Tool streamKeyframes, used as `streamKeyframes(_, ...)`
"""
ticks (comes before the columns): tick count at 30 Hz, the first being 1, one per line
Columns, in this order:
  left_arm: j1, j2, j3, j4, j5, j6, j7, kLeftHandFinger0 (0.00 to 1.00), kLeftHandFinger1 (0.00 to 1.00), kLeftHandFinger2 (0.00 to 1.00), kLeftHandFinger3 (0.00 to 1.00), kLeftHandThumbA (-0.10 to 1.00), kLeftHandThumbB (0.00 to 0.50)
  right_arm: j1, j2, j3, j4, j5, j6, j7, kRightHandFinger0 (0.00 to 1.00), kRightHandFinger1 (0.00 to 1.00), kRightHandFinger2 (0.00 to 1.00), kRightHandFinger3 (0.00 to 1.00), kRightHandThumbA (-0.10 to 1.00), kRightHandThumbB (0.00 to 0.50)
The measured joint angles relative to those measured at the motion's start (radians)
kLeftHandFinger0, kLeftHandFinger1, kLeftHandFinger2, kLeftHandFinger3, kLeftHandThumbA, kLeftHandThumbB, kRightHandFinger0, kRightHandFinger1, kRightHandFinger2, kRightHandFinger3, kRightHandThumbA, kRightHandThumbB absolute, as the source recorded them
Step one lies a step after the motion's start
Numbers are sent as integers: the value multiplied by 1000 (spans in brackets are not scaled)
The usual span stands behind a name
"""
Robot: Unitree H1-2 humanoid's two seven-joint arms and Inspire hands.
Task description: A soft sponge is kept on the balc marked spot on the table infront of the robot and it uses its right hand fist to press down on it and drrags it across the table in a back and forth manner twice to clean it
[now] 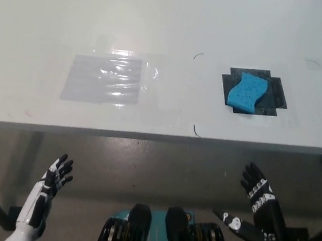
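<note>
With the sponge point(248, 93) lying on the black patch point(278, 93) on the bench point(172, 18) and your right hand point(258, 200) below the edge, fingers spread and empty, curl a fist before pressing squarely down on it

One blue sponge point(248, 93), one black marked spot point(273, 93), one shiny patch point(103, 79), two hands
</note>
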State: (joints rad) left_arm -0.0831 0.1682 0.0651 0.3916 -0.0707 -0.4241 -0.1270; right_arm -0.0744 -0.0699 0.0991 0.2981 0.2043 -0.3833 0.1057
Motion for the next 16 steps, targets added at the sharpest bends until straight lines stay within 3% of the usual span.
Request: streamKeyframes(16,-14,0,-1,2,-7,0,0,1000,1000,1000,1000,1000,473,-8,-1,-22,-5,0,14,21,1000,1000,1000,1000,1000,129)
